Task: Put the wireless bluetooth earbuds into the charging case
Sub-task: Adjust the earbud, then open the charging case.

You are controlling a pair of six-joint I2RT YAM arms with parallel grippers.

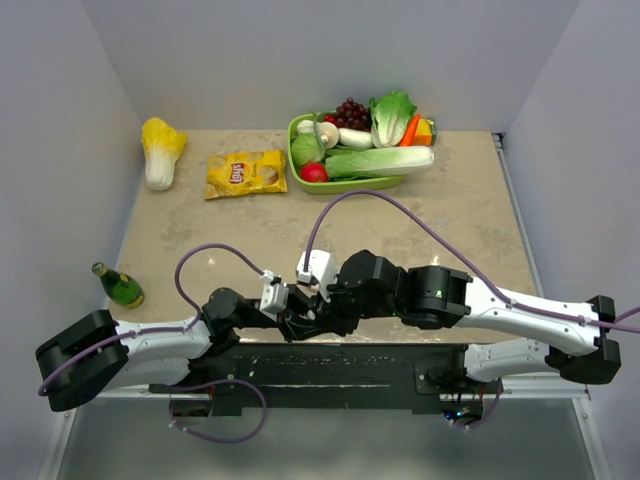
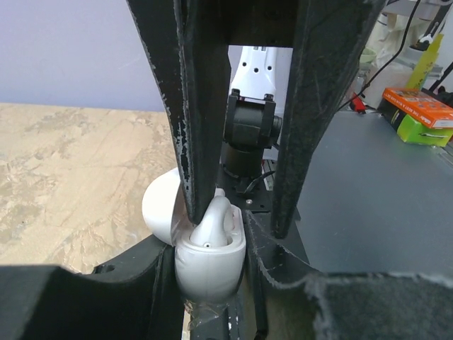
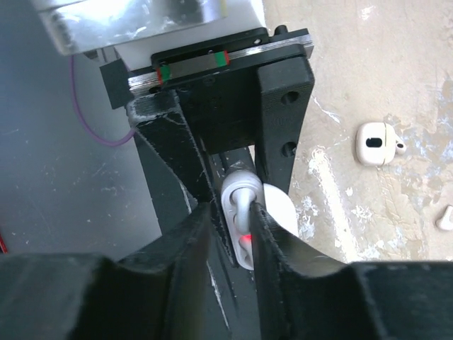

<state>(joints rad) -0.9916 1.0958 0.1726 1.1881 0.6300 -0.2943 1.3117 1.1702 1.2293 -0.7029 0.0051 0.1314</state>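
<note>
At near edge, arms meet tip-to-tip; left jaws clamp charging case, right jaws parted astride earbud.

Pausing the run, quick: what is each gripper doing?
Left gripper: shut on the charging case.
Right gripper: open, fingers either side of an earbud sitting in it.

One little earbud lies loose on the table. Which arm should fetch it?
Probably the right. The left pincer is clamped on the charging case, holding it steady. The right pincer has its fingers apart at that case, and the loose earbud shows nearby in its camera.
</note>
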